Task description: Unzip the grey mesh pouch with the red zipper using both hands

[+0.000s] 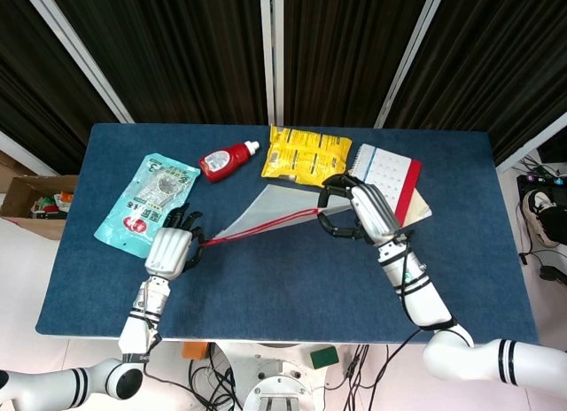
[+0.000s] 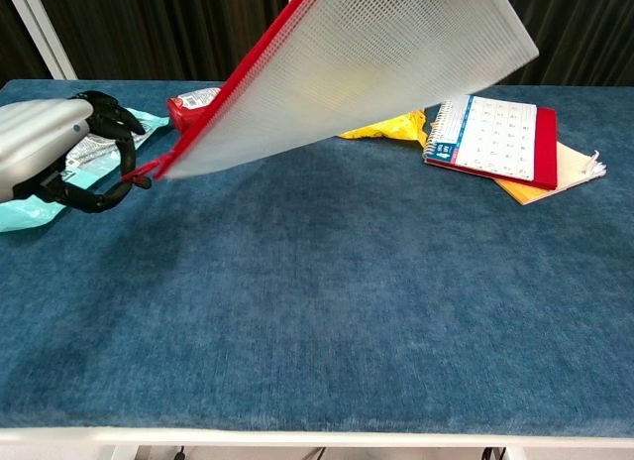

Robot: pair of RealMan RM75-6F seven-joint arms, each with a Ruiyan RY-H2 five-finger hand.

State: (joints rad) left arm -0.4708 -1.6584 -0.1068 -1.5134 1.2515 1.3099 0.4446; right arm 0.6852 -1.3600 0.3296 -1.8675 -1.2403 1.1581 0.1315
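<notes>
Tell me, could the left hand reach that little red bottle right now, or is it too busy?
Probably not right now. The left hand is pinching the red zipper pull of the mesh pouch, stretched between both hands. The red bottle lies close by with nothing between them, but the hand would need to let go first.

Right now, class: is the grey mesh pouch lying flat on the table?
No: in the chest view the grey mesh pouch is lifted off the blue table, stretched between the hands.
</notes>
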